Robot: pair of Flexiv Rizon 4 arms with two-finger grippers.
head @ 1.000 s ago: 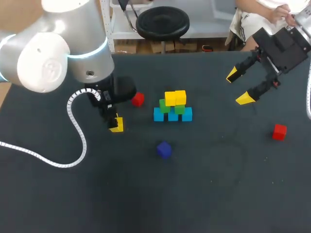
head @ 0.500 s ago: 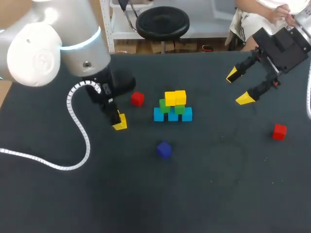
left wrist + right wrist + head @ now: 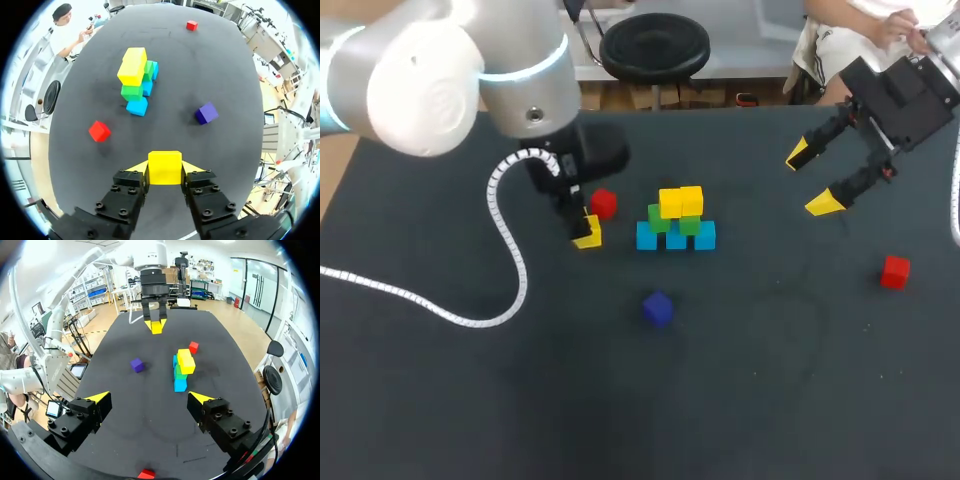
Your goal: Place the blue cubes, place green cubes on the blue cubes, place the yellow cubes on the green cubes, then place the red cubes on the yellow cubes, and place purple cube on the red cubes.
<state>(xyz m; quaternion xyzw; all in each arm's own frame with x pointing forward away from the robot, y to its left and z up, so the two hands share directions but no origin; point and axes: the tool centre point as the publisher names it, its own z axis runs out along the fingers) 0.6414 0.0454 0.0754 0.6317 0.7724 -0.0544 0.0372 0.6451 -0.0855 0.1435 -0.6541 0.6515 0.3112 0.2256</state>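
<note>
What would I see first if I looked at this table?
Probably the bright stack in the middle of the table: blue cubes at the bottom, green cubes on them, yellow cubes on top. Next, the big left arm beside it; the left gripper holds another yellow cube near a red cube.

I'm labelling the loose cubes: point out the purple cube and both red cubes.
purple cube (image 3: 658, 308): head view, its middle.
left red cube (image 3: 604, 204): head view, its middle.
right red cube (image 3: 895, 271): head view, its middle.

Broad dark matte tabletop (image 3: 770, 400), perhaps cloth-covered.
</note>
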